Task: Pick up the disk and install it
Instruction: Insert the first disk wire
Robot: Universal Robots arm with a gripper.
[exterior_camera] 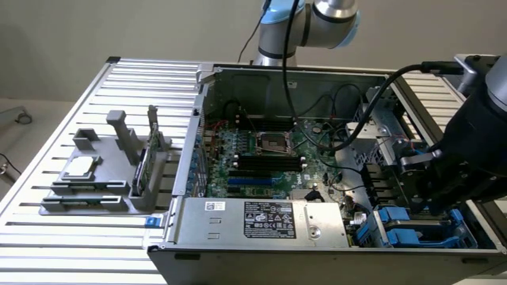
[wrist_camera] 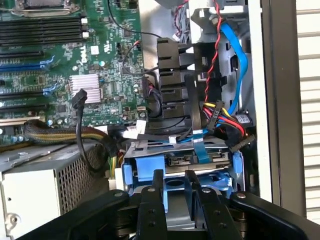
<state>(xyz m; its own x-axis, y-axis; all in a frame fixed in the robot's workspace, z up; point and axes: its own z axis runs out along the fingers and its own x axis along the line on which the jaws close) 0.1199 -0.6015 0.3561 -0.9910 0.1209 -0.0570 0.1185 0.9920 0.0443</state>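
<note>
The gripper (wrist_camera: pixel 175 179) is seen low inside the drive bay corner of the open computer case (exterior_camera: pixel 317 254). Its two black fingers (wrist_camera: pixel 157 186) are set partway together, with the blue-edged end of the disk (wrist_camera: pixel 175 198) caught between them. The disk is judged to be clenched there, since the pads lie against it on both sides. The end-on hold appears chosen so that the flat drive can be kept in line with its slot.

Just beyond the fingertips a blue drive carrier (wrist_camera: pixel 148 167) is seated in the bay. Past it, a bundle of coloured power leads (wrist_camera: pixel 222 111) and a blue data cable (wrist_camera: pixel 235 45) are crowded against the bay wall, so little room is left around the fingers.

Beside the gripper, the perforated power supply (wrist_camera: pixel 45 185) is fixed, and further off the motherboard (exterior_camera: pixel 262 154) is laid flat on the case floor.

The case is stood on a slatted metal table (exterior_camera: pixel 47 237). Well apart from the gripper, a grey fixture (exterior_camera: pixel 119 196) is placed on the slats, and a small silver chip (exterior_camera: pixel 82 169) is held in it. A plain pale wall (exterior_camera: pixel 119 29) is seen behind.
</note>
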